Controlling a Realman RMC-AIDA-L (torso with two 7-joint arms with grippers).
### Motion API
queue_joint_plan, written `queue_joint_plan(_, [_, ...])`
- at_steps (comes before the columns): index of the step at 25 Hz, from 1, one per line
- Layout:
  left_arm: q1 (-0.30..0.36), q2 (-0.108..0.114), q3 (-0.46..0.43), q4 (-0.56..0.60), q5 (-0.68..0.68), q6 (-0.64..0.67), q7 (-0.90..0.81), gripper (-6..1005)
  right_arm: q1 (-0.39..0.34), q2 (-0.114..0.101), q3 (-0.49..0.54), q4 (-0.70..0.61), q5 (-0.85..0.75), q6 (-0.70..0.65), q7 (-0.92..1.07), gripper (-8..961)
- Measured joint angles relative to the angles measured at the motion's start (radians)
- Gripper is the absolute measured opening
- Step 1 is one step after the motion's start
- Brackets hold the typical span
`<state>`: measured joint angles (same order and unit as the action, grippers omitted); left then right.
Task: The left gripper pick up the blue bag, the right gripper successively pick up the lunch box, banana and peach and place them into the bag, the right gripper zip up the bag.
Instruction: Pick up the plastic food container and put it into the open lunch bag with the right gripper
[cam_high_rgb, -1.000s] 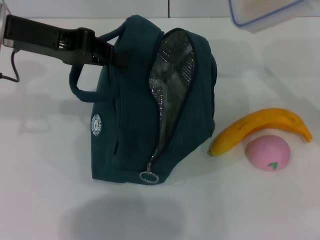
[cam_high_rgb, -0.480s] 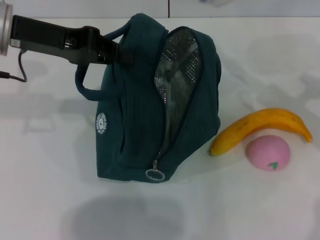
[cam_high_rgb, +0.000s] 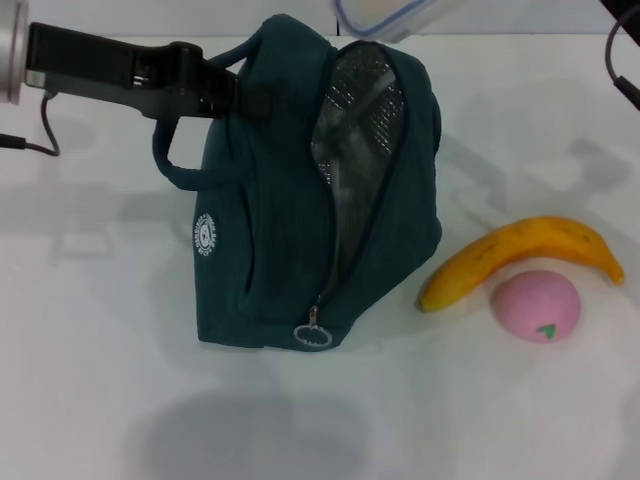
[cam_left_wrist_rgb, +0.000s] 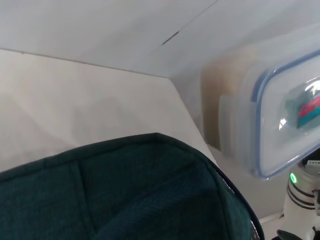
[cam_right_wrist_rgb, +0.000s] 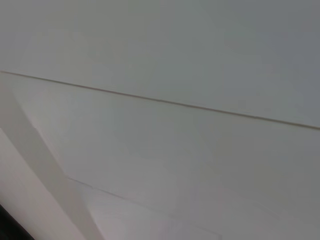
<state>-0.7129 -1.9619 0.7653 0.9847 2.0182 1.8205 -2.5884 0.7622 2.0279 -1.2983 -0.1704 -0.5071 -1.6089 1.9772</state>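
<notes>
The blue bag stands on the white table with its zip open and the silver foil lining showing. My left gripper reaches in from the left and is shut on the bag's side fabric. The lunch box hangs in the air at the top edge of the head view, just above the bag's opening; the right gripper itself is out of view. The left wrist view shows the bag's top and the lunch box with its sticker close by. The banana and the peach lie to the bag's right.
The zip pull ring hangs at the bag's lower front. A black cable loops in at the top right, and another cable trails at the left. The right wrist view holds only pale wall.
The lunch box has moved left along the top of the head view, from the right corner to above the bag's opening. The bag and left gripper shifted slightly right.
</notes>
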Motion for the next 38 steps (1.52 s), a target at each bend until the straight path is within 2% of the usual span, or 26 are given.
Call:
queue_joint_plan(8, [-0.016,0.000,-0.001,-0.042,-0.009,-0.014,0.015,39,-0.001,0.000,-0.061,0.004,0.001,0.017,-0.002,94])
queue_joint_plan(20, [-0.008,0.007,-0.020,-0.050,-0.013,-0.022,0.024,39,-0.061,0.000,-0.132,0.002,-0.009,0.059,-0.011,88])
queue_joint_plan(26, [-0.009,0.011,-0.030,-0.070,-0.016,-0.023,0.031,39,-0.064,0.000,-0.186,-0.001,-0.011,0.080,-0.023,90])
queue_joint_plan(32, [-0.012,0.013,-0.030,-0.070,-0.017,-0.024,0.031,39,-0.061,0.000,-0.266,-0.014,-0.012,0.142,-0.025,103])
queue_joint_plan(38, [-0.009,0.005,-0.025,-0.071,-0.026,-0.023,0.032,39,-0.066,0.000,-0.333,-0.056,-0.006,0.226,-0.020,117])
